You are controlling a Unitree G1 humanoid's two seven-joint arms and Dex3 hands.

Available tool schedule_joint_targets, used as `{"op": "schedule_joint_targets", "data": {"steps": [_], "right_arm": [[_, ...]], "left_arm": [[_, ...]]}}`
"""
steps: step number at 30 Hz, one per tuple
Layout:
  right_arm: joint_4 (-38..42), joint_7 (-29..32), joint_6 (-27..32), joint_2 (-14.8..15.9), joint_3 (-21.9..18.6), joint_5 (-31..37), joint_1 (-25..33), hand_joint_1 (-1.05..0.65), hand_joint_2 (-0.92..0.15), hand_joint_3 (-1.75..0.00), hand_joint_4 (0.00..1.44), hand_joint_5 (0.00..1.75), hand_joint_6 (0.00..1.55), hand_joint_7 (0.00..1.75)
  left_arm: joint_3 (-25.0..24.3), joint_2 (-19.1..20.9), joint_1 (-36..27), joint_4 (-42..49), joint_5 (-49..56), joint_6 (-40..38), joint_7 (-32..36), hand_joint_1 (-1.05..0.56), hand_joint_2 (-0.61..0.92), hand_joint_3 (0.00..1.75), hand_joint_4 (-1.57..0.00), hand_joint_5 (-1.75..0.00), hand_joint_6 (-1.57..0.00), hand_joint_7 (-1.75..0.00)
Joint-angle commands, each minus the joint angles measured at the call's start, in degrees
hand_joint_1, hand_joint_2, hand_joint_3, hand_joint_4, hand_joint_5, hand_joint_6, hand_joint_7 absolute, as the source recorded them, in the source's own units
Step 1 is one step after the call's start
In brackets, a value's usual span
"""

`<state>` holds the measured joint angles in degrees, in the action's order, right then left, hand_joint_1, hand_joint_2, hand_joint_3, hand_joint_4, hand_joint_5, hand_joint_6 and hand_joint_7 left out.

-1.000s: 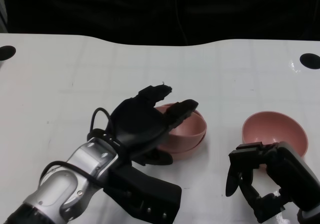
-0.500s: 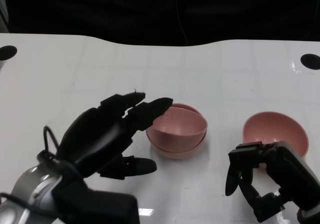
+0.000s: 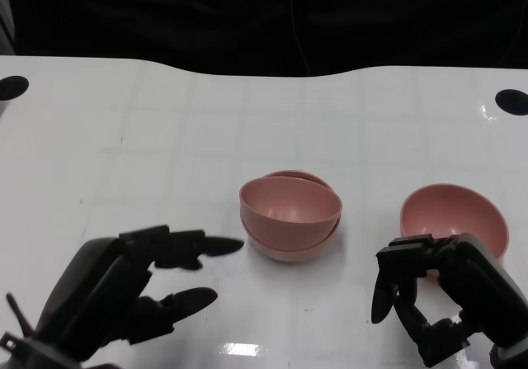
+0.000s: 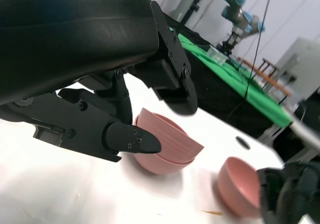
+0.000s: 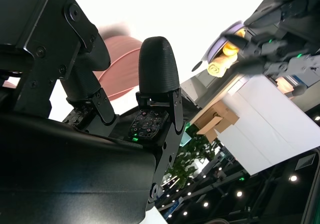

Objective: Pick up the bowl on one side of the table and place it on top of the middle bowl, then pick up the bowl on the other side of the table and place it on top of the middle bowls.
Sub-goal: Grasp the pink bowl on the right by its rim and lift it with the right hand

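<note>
Stack: two pink bowls (image 3: 290, 217) nested mid-surface (image 3: 165, 113), bare room all round.
Side bowl (image 3: 453, 212): just beyond right robot hand (image 3: 441, 303), fingers curled, empty.
Left robot hand (image 3: 124, 290): spread, empty, apart from stack.

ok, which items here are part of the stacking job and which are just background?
Job:
- stacked middle bowls, one nested on the other
- right-side bowl, not yet stacked, beside the right hand
- left hand, holding nothing

Background:
- white table
- black round marks at the table's corners
- green-covered table seen in the left wrist view
</note>
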<state>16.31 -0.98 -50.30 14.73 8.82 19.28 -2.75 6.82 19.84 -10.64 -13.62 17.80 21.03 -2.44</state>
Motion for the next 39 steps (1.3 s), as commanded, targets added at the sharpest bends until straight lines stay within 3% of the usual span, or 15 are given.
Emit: {"op": "schedule_joint_targets", "data": {"steps": [1, 3, 5, 8, 11, 16, 19, 22, 24, 26, 27, 29, 31, 34, 39], "right_arm": [[-1.0, 0.1, 0.4, 0.2, -0.5, -0.7, 0.4, 0.31, -0.04, -1.7, 1.0, 1.72, 0.97, 1.29], [-0.9, 0.0, 0.5, 0.3, -0.5, -1.0, 0.4, 0.31, -0.04, -1.7, 1.0, 1.72, 0.97, 1.29], [-0.5, -0.1, 0.0, 0.5, -0.6, -1.1, 0.2, 0.31, -0.05, -1.7, 1.0, 1.72, 0.97, 1.28], [-0.1, 0.1, -0.3, 0.8, -0.9, -0.9, 0.0, 0.3, -0.04, -1.69, 1.0, 1.72, 0.97, 1.28], [-0.1, 0.1, -0.2, 1.1, -1.1, -1.0, 0.1, 0.28, -0.05, -1.69, 0.99, 1.7, 0.97, 1.27], [-0.4, 0.1, 0.5, 1.3, -1.7, -1.3, 0.1, 0.26, -0.1, -1.61, 0.99, 1.63, 0.95, 1.21], [-1.8, -0.1, 1.5, 1.5, -2.5, -1.7, 0.3, 0.21, -0.21, -1.35, 0.93, 1.44, 0.87, 1.01], [-3.4, -0.1, 2.7, 1.5, -3.4, -1.9, 0.7, 0.2, -0.26, -1.22, 0.91, 1.33, 0.85, 0.92], [-5.6, 0.0, 5.1, 1.5, -4.2, -2.0, 1.3, 0.12, -0.27, -1.16, 0.7, 1.2, 0.68, 0.82], [-9.5, -0.5, 9.8, 1.9, -5.2, -0.9, 2.5, 0.06, -0.31, -1.06, 0.56, 1.14, 0.57, 0.77], [-11.1, -0.7, 11.7, 2.1, -5.6, -0.1, 3.0, -0.01, -0.41, -0.84, 0.44, 1.1, 0.47, 0.76], [-15.4, -0.5, 17.4, 2.5, -6.7, 3.3, 4.2, -0.1, -0.54, -0.56, 0.36, 1.06, 0.38, 0.73], [-19.3, -0.4, 22.5, 2.7, -7.4, 6.4, 5.1, -0.23, -0.72, -0.2, 0.33, 0.99, 0.36, 0.59], [-24.5, -1.1, 29.8, 2.9, -7.8, 10.9, 5.9, -0.3, -0.78, -0.04, 0.3, 0.89, 0.37, 0.44], [-32.4, -5.7, 42.1, 4.7, -6.8, 21.0, 6.4, -0.42, -0.77, 0.0, 0.26, 0.67, 0.37, 0.25]], "left_arm": [[-1.7, -1.3, -3.1, -1.4, -2.7, 1.2, 0.4, -0.01, 0.63, 0.82, -0.8, -1.3, -1.03, -0.5], [-2.2, -2.1, -4.5, -1.6, -3.3, 1.7, 0.5, 0.0, 0.52, 1.09, -0.82, -1.42, -1.0, -0.71], [-2.6, -3.1, -5.1, -0.7, -3.2, 3.0, 1.2, 0.01, 0.47, 1.23, -0.83, -1.54, -0.94, -0.94], [-2.9, -5.0, -4.6, 3.5, -3.3, 6.3, 2.7, 0.0, 0.37, 1.41, -0.9, -1.66, -0.88, -1.34], [-3.3, -6.7, -3.5, 8.3, -4.0, 10.0, 4.0, -0.01, 0.33, 1.49, -0.9, -1.71, -0.83, -1.51], [-3.8, -8.4, -1.2, 14.3, -4.6, 13.9, 5.0, -0.04, 0.3, 1.55, -0.95, -1.71, -0.81, -1.58], [-3.9, -8.9, -0.2, 16.7, -4.1, 15.3, 5.3, -0.04, 0.29, 1.56, -0.93, -1.71, -0.8, -1.59], [-3.8, -9.0, 0.1, 17.5, -3.1, 16.2, 5.5, -0.05, 0.28, 1.56, -0.92, -1.72, -0.79, -1.59], [-3.7, -9.1, 0.1, 17.5, -2.1, 16.3, 5.8, -0.04, 0.29, 1.55, -0.9, -1.73, -0.79, -1.58], [-3.5, -9.3, 0.2, 17.7, -1.7, 16.8, 5.9, -0.02, 0.29, 1.55, -0.89, -1.74, -0.79, -1.57], [-3.5, -9.4, 0.2, 17.8, -1.8, 17.0, 5.9, -0.02, 0.29, 1.55, -0.89, -1.73, -0.8, -1.56], [-3.6, -9.6, 0.2, 17.9, -1.8, 17.3, 6.0, -0.01, 0.29, 1.55, -0.89, -1.73, -0.81, -1.55], [-3.7, -9.6, 0.2, 18.0, -1.6, 17.4, 6.1, 0.0, 0.29, 1.55, -0.9, -1.72, -0.82, -1.54], [-3.9, -9.5, 0.1, 17.8, -1.4, 17.4, 6.1, 0.0, 0.29, 1.54, -0.9, -1.71, -0.82, -1.53], [-4.0, -9.3, 0.1, 17.5, -0.9, 17.2, 6.0, 0.01, 0.29, 1.53, -0.9, -1.71, -0.82, -1.52]]}}
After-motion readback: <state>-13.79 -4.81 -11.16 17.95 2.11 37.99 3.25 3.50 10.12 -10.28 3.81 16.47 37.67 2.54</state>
